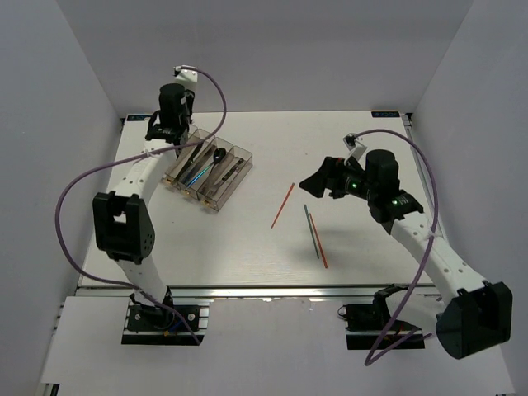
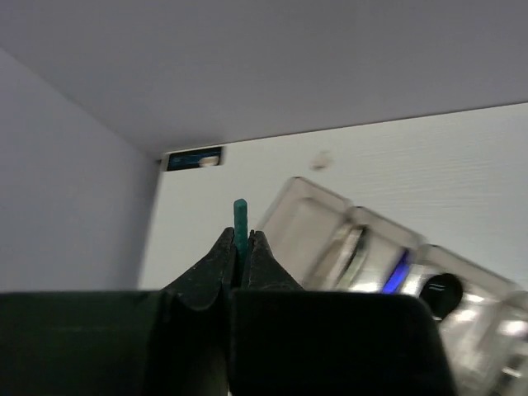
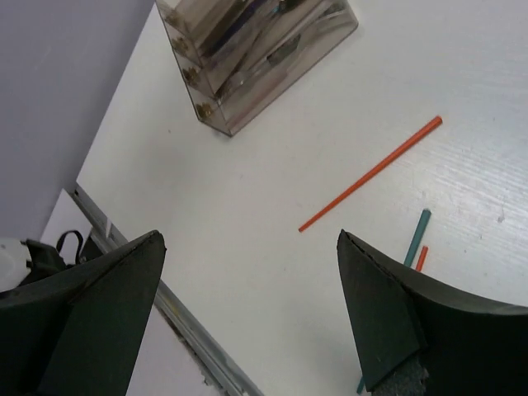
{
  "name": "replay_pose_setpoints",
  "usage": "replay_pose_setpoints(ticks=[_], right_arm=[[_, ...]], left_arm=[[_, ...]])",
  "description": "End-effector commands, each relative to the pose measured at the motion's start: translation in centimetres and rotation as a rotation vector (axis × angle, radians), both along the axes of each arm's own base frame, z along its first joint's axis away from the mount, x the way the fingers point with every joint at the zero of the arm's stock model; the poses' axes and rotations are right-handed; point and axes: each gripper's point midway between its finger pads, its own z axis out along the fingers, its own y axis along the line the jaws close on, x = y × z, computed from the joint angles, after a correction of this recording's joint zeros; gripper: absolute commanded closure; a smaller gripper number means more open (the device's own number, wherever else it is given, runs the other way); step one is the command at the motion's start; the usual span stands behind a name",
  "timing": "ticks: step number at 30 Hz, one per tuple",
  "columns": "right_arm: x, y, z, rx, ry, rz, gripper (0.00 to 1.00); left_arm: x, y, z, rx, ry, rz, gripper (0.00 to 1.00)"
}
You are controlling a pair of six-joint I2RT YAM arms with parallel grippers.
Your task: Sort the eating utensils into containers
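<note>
White surface (image 1: 247,264), pale walls on three sides, two arms bolted at the near edge.

Left tool (image 2: 241,239): we see its jaws pressed together on a green chopstick (image 2: 240,216), whose blunt end sticks up just past the fingertips. The top view puts this tool over the far left corner of the tray (image 3: 216,111); whether the stick touches the tray we cannot tell.

Right tool (image 3: 247,239): fingers spread wide, nothing between them. It hangs above the surface, well apart from the tray, to the tray's right.

Tray contents: cutlery lies in the compartments, and we make out a dark spoon (image 1: 217,157).

Loose on the surface, right of the tray:
- an orange chopstick (image 1: 283,205), between the tray and the right tool;
- a second green chopstick (image 1: 312,231), farther from the tray;
- a second orange chopstick (image 1: 320,252), just beside that green one at its far end; contact unclear.
</note>
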Motion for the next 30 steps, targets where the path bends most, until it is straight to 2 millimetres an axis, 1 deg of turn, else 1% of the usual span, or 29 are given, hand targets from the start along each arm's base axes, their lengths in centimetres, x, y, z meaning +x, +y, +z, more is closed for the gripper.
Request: replay_pose_setpoints(ticks=[1, 2, 3, 4, 5, 6, 7, 8, 12, 14, 17, 18, 19, 21, 22, 24, 25, 26, 27, 28, 29, 30], right_arm=[[-2.0, -1.1, -1.9, -0.091, -0.016, 0.022, 0.11], [-3.3, -1.4, -1.9, -0.092, -0.033, 0.04, 0.11], [-3.5, -1.5, -1.4, -0.087, -0.046, 0.039, 0.11], [-3.9, -1.7, -1.4, -0.089, -0.053, 0.044, 0.11], [-4.1, -1.8, -1.4, -0.105, -0.077, 0.055, 0.11], [-4.7, -2.1, -1.2, -0.115, -0.083, 0.059, 0.11], [-4.9, -2.3, -1.0, -0.124, -0.095, 0.064, 0.11], [-5.1, -2.4, -0.8, -0.129, -0.108, 0.066, 0.11], [-6.1, -2.3, -0.4, -0.099, -0.131, 0.088, 0.11], [-6.0, -2.3, -0.3, -0.096, -0.135, 0.085, 0.11], [-5.7, -2.2, -0.9, -0.102, -0.124, 0.078, 0.11], [-5.4, -2.2, -1.4, -0.109, -0.11, 0.074, 0.11], [-5.3, -2.3, -1.8, -0.115, -0.1, 0.069, 0.11], [-4.8, -2.4, -2.5, -0.133, -0.08, 0.052, 0.11], [-4.7, -2.5, -2.7, -0.137, -0.072, 0.045, 0.11], [-4.4, -2.7, -3.3, -0.153, -0.052, 0.028, 0.11], [-4.0, -3.0, -3.3, -0.168, -0.051, 0.006, 0.11], [-3.8, -3.1, -3.7, -0.181, -0.039, 0.001, 0.11], [-3.7, -3.3, -4.2, -0.198, -0.026, -0.007, 0.11], [-3.3, -3.6, -4.3, -0.218, -0.027, -0.024, 0.11], [-2.9, -3.7, -5.0, -0.234, -0.008, -0.033, 0.11], [-2.9, -4.0, -5.7, -0.258, 0.025, -0.041, 0.11]], left_arm=[[2.0, 5.9, 1.2, 0.315, 0.01, 0.068, 1.0], [3.6, 6.6, -0.3, 0.32, 0.023, 0.042, 1.0], [3.6, 6.6, -0.3, 0.32, 0.023, 0.042, 1.0], [4.1, 7.1, -0.6, 0.322, 0.016, 0.035, 1.0], [4.7, 7.3, -1.6, 0.339, 0.009, 0.028, 1.0], [4.9, 7.6, -2.4, 0.343, 0.011, 0.044, 1.0], [5.0, 7.9, -3.0, 0.342, 0.015, 0.045, 1.0], [5.4, 8.1, -4.0, 0.333, 0.024, 0.051, 1.0], [6.3, 8.4, -5.3, 0.307, 0.024, 0.039, 1.0], [6.7, 8.4, -5.5, 0.306, 0.017, 0.04, 1.0], [7.4, 8.2, -6.3, 0.285, 0.018, 0.033, 1.0], [7.5, 8.3, -6.8, 0.281, 0.02, 0.035, 1.0], [7.4, 8.2, -7.8, 0.283, 0.035, 0.031, 0.97], [7.3, 8.4, -8.7, 0.289, 0.046, 0.038, 0.95], [7.1, 8.5, -9.7, 0.291, 0.067, 0.039, 0.87], [6.7, 8.9, -10.3, 0.293, 0.066, 0.061, 0.73], [6.3, 9.2, -10.6, 0.293, 0.062, 0.087, 0.63], [6.2, 9.3, -10.6, 0.292, 0.06, 0.089, 0.58], [6.1, 9.5, -10.5, 0.291, 0.059, 0.097, 0.54], [6.1, 9.4, -9.7, 0.275, 0.041, 0.106, 0.46], [6.1, 9.3, -9.2, 0.261, 0.032, 0.104, 0.43], [6.1, 9.1, -8.6, 0.25, 0.019, 0.103, 0.41]])
